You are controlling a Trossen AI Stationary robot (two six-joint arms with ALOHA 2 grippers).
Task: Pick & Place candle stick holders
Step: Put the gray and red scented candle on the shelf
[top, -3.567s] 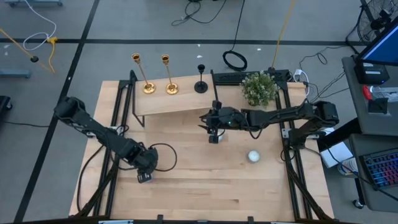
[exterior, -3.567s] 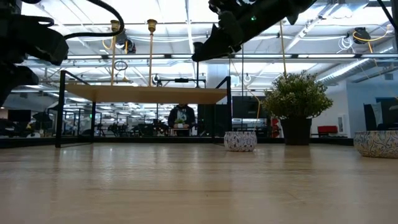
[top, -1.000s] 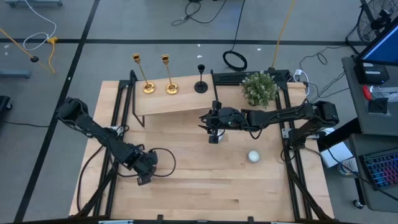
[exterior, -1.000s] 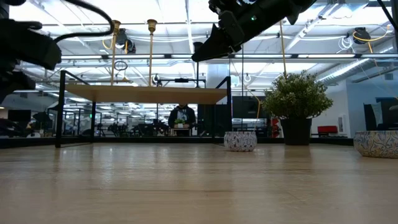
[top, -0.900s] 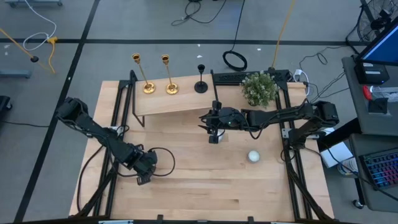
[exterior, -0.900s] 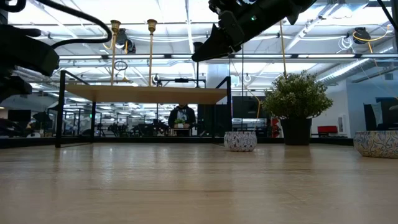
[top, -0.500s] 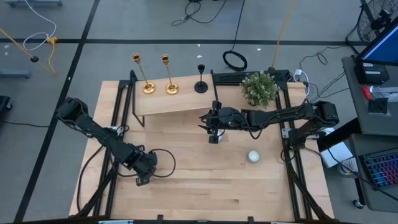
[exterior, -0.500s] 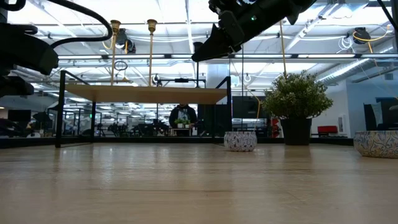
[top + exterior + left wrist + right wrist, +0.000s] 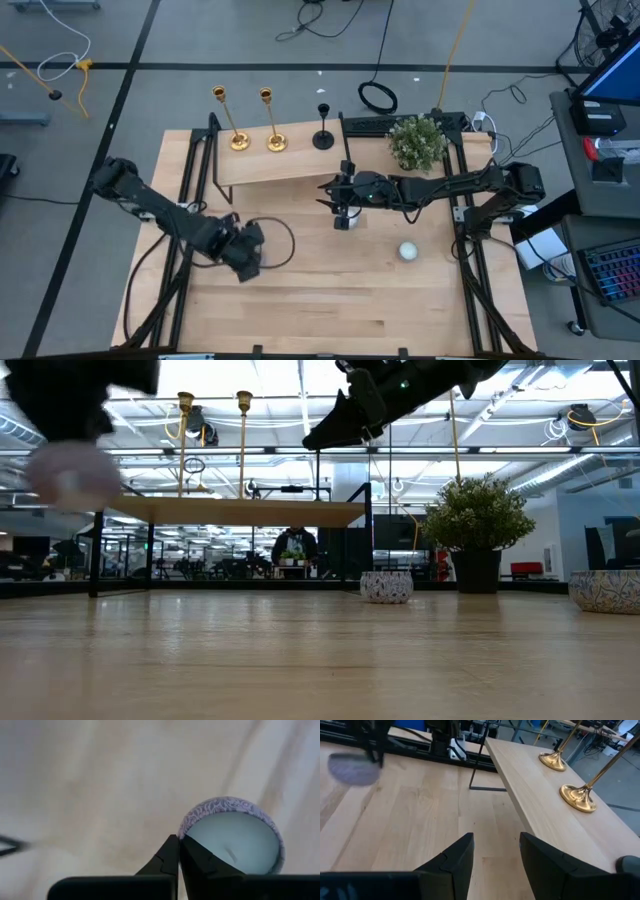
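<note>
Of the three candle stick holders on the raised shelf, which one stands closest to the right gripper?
The black candle stick holder, the short one at the row's right end; both gold holders stand farther left. The right gripper hovers, open, before the shelf.

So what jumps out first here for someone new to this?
Two tall gold candle stick holders and a short black one stand in a row on a raised shelf. The left pincer is shut on a small patterned bowl; the right pincer hangs open near the shelf.

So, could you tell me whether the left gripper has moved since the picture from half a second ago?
Yes. In the high view the left gripper has swung up the picture toward the raised shelf, carrying a small patterned candle cup.
</note>
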